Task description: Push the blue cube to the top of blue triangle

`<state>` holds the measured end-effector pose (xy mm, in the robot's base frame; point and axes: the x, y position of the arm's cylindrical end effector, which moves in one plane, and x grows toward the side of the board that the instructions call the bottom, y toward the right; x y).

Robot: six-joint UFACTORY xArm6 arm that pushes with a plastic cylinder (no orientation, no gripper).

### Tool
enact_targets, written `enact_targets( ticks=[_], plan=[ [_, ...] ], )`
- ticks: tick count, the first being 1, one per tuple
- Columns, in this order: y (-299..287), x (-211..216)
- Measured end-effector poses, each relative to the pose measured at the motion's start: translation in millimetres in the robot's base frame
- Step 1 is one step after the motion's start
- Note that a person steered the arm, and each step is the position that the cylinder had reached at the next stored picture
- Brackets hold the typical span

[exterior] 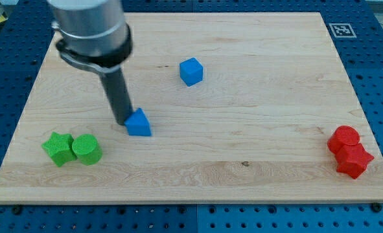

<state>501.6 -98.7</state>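
On the wooden bench [256,168], my tip [122,122] rests just left of the blue triangle [139,123], apparently touching it, while the blue cube [191,71] sits well apart toward the view's top right. No claw is fitted, so nothing is held. The risk: any sweep rightward shoves the triangle, shifting the target before the cube is reached.

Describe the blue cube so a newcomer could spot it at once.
Start at the wooden board and look to its upper middle, up and to the view's right of the dark rod. The blue cube sits there alone, apart from my tip and the blue triangle beside it. Unlike that wedge, the other blue piece, it is box-shaped with a flat top.
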Motion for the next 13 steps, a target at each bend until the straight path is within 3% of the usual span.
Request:
enact_targets(
  ticks=[2,4,6,7,11,13],
  plan=[
    [91,27],
    [77,20],
    [16,-45],
    [20,-85],
    [137,-185],
    [147,-137]
  ],
)
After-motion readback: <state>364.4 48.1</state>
